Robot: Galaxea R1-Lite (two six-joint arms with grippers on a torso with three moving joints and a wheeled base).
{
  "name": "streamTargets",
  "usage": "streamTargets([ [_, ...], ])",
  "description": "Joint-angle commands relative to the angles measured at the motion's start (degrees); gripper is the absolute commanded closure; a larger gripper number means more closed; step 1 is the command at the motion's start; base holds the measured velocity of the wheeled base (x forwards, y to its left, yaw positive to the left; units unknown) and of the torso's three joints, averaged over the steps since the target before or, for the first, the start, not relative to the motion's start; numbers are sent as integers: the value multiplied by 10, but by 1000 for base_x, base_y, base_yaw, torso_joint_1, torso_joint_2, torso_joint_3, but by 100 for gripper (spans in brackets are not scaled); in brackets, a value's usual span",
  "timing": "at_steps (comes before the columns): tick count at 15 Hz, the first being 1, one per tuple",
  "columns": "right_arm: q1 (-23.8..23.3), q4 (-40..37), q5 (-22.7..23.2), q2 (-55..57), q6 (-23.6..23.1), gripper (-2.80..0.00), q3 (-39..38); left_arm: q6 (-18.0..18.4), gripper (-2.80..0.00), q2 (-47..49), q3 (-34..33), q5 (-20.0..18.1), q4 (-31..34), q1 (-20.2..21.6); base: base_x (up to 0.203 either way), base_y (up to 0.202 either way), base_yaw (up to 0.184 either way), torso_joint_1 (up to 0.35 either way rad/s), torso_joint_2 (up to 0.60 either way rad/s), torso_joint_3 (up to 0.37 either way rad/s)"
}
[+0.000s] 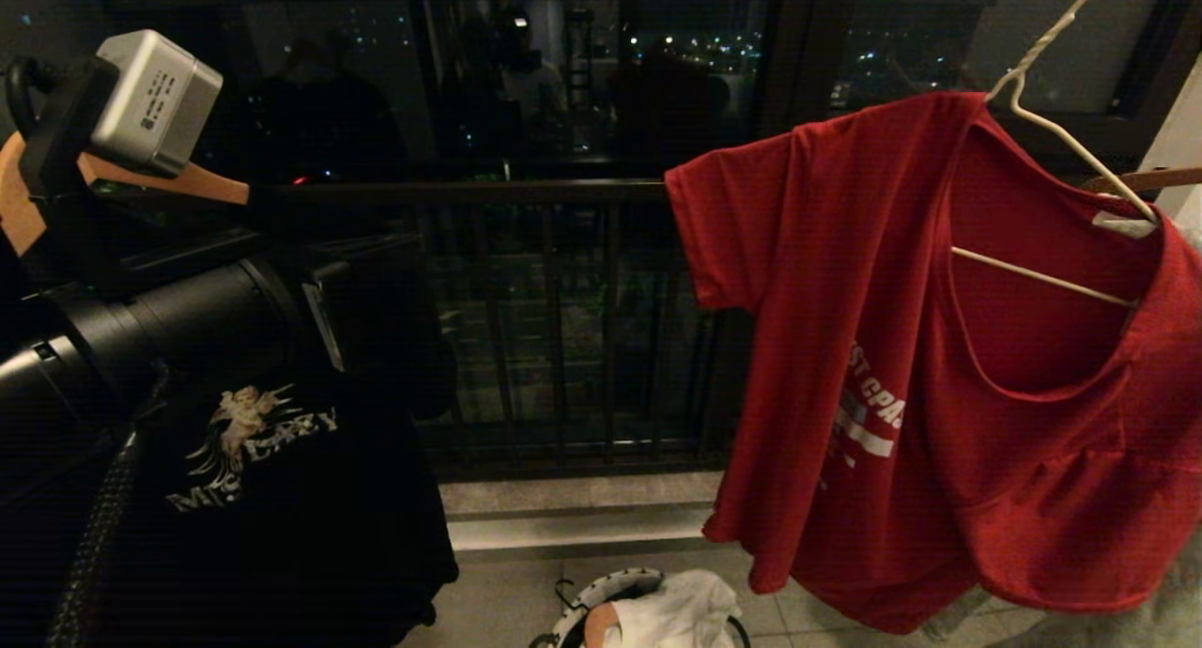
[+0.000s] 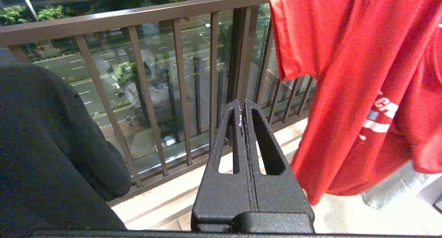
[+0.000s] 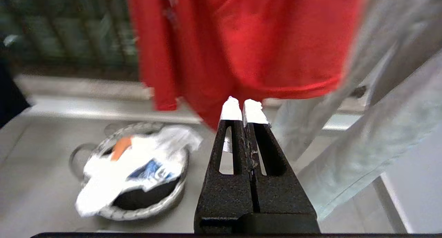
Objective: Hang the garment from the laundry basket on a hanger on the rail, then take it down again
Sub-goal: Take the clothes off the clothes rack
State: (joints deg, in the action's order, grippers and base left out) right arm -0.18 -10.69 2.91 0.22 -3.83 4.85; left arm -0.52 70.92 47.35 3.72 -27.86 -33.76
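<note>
Head view: garment sits lopsided on hanger; could slip off. Both tools, left tool & right tool, clenched, grasping nothing.

Hanger: hook tip cut off at top edge, far arm hidden inside red shirt. Shirt lettering partly folded under, unreadable. Basket, below the shirt: cut by bottom edge, contents blurred in right wrist view.
</note>
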Motion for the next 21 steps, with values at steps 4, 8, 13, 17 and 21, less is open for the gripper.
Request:
streamTargets([
  [4, 2, 21, 20, 161, 1, 0, 117, 0, 0, -2, 2, 1, -3, 0, 0, 0, 0, 0, 0, 0],
  [8, 3, 44, 21, 351, 4, 0, 263, 0, 0, 8, 1, 1, -2, 0, 0, 0, 0, 0, 0, 0],
  [13, 12, -73, 21, 526, 21, 0, 520, -1, 0, 27, 2, 1, -2, 0, 0, 0, 0, 0, 0, 0],
  [17, 95, -185, -34, 629, 50, 0, 646, -1, 0, 38, 4, 1, -2, 0, 0, 0, 0, 0, 0, 0],
  [21, 136, -275, -160, 686, 61, 0, 726, -2, 0, 51, 4, 1, -3, 1, 0, 0, 0, 0, 0, 0],
])
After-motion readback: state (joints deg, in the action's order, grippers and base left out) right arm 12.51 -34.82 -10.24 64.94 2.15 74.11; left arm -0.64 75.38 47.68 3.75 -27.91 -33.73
